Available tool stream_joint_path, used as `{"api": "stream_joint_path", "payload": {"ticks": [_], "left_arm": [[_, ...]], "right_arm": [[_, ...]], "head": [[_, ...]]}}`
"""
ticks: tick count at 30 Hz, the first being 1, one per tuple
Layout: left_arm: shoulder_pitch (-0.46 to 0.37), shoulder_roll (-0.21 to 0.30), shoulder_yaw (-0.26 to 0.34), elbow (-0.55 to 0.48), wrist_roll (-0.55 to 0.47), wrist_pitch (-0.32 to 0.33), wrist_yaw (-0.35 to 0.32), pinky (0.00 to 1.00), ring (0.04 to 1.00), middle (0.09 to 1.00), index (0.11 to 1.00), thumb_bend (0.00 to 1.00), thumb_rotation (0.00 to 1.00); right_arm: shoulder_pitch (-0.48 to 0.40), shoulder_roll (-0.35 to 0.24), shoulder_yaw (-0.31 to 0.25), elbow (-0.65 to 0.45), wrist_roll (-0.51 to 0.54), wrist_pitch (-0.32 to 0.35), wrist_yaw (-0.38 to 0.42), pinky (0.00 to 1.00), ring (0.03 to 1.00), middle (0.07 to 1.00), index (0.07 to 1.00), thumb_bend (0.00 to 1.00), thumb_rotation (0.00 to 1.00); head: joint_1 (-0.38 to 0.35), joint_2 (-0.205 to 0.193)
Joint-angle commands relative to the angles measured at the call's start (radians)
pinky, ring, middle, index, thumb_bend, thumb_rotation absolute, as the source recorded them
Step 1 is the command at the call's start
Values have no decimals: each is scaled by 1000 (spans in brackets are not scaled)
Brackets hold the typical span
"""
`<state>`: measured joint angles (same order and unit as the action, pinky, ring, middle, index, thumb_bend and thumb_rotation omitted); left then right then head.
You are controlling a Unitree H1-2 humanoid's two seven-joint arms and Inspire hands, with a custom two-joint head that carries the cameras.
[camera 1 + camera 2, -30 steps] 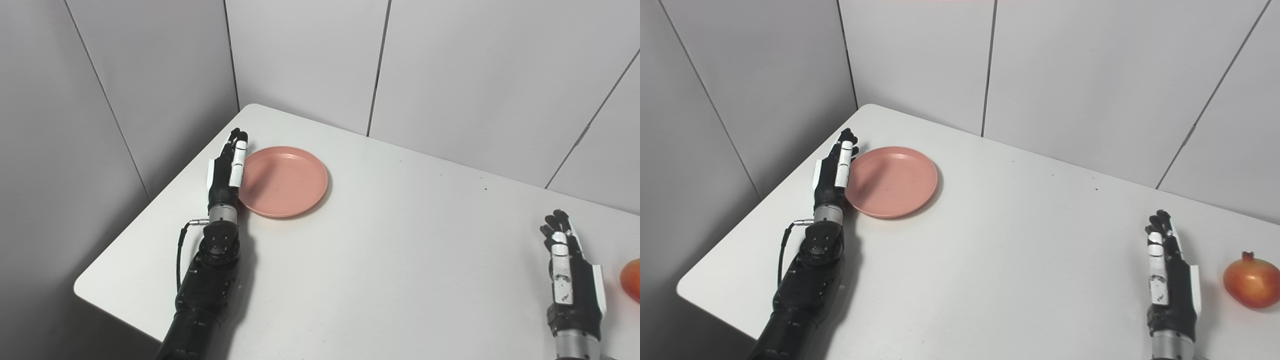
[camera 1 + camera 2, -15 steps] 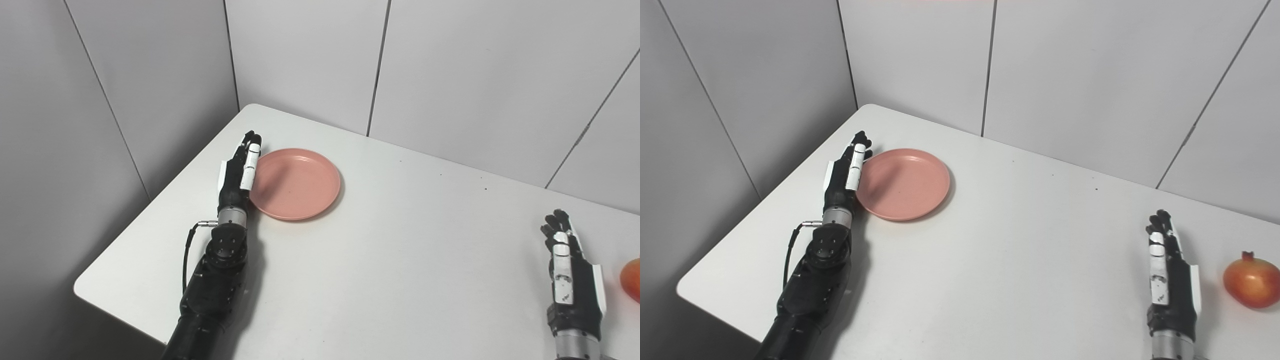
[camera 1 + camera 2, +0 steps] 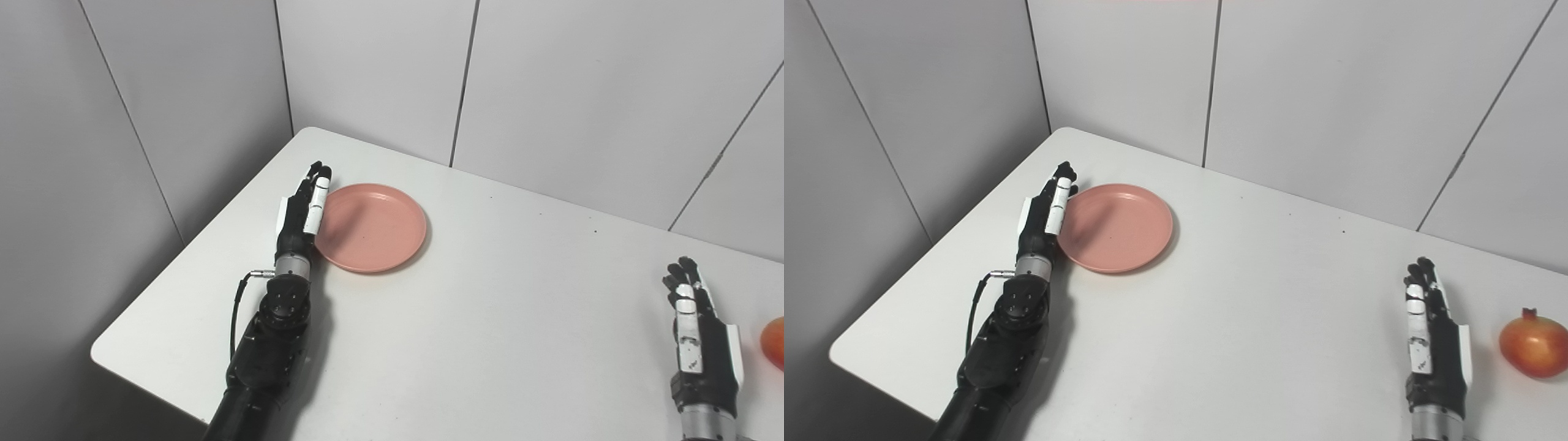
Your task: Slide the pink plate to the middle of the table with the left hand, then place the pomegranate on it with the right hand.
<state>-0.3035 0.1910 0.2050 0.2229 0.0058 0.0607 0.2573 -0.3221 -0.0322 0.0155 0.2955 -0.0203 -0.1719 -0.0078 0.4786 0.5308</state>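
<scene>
The left hand (image 3: 304, 211), flat with fingers extended and holding nothing, is pressed edge-on against the left rim of the pink plate (image 3: 375, 228). The plate has been pushed rightward from the tabletop's (image 3: 490, 318) far-left corner, though the middle is not yet reached. The right hand (image 3: 1432, 343), open and empty, waits just beside the pomegranate (image 3: 1534, 345) at the right edge.

A white table (image 3: 1249, 306) stood in a grey-panelled corner. A pink plate (image 3: 1118, 228) lay near its far left corner. A pomegranate (image 3: 1532, 345) sat well right of the plate.
</scene>
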Motion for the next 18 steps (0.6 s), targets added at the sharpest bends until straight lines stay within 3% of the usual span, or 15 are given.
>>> {"api": "stream_joint_path", "payload": {"ticks": [1,18], "left_arm": [[-17,-1,-11,-33,18,9,-12,873,894,912,904,645,1000],[-22,-22,-50,-40,16,18,-31,870,893,903,892,638,1000]], "right_arm": [[33,1,-4,29,2,-21,1,974,922,920,922,475,942],[33,1,-5,30,5,-17,2,972,922,916,920,480,952]], "head": [[-2,1],[-1,2]]}}
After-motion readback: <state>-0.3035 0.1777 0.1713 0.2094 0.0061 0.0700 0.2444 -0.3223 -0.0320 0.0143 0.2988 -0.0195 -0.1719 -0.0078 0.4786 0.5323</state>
